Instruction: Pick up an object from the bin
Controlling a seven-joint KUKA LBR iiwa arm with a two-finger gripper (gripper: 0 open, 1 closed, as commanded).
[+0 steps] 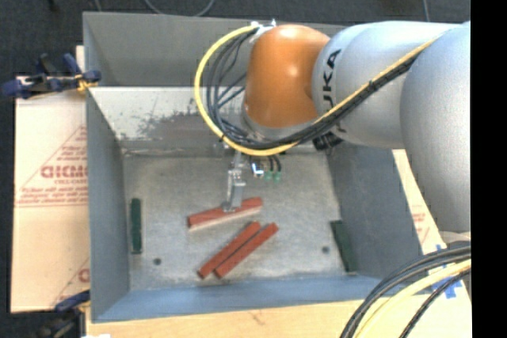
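Note:
My gripper [234, 205] reaches down under the orange wrist cover to the middle of the bin floor. Its tip is at the right half of a red-brown flat stick with a pale edge [210, 219], which lies almost level across the floor. Whether the tip touches the stick I cannot tell. Just in front of it, two more red-brown sticks [238, 250] lie side by side on a slant, running from lower left to upper right.
A dark green stick [136, 225] lies along the bin's left wall. Another dark green stick [343, 244] lies by the right wall. The arm and its cables hang over the back half of the bin.

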